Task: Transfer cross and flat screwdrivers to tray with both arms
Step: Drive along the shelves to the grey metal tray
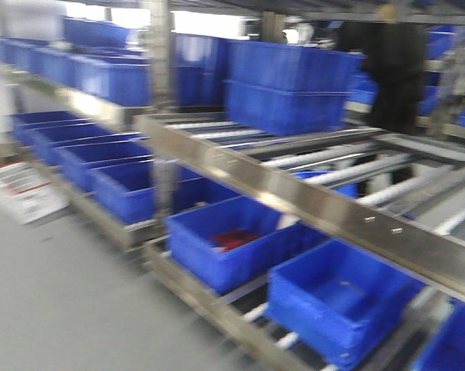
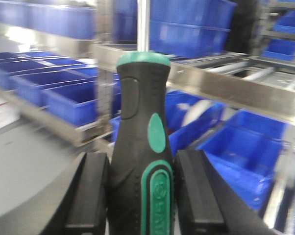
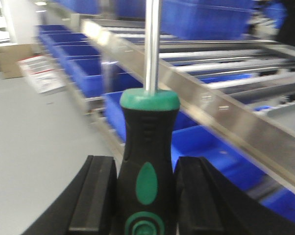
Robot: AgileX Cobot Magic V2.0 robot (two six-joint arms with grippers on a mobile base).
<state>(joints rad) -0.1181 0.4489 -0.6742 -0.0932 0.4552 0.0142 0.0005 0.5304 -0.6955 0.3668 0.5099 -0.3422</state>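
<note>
My left gripper [image 2: 141,188] is shut on a screwdriver with a black and green handle [image 2: 140,127]. Its steel shaft [image 2: 143,24] points up and away from the jaws. My right gripper [image 3: 145,196] is shut on a second black and green screwdriver [image 3: 147,147] whose shaft [image 3: 152,44] also points away. Neither tip shows, so I cannot tell cross from flat. No gripper shows in the front view. No tray is recognisable in any view.
A metal roller rack [image 1: 310,193] carries rows of blue bins [image 1: 232,239] on its lower and upper levels. One bin holds something red [image 1: 234,239]. Grey floor [image 1: 55,294] lies to the left, with a white and red sheet [image 1: 24,189] on it.
</note>
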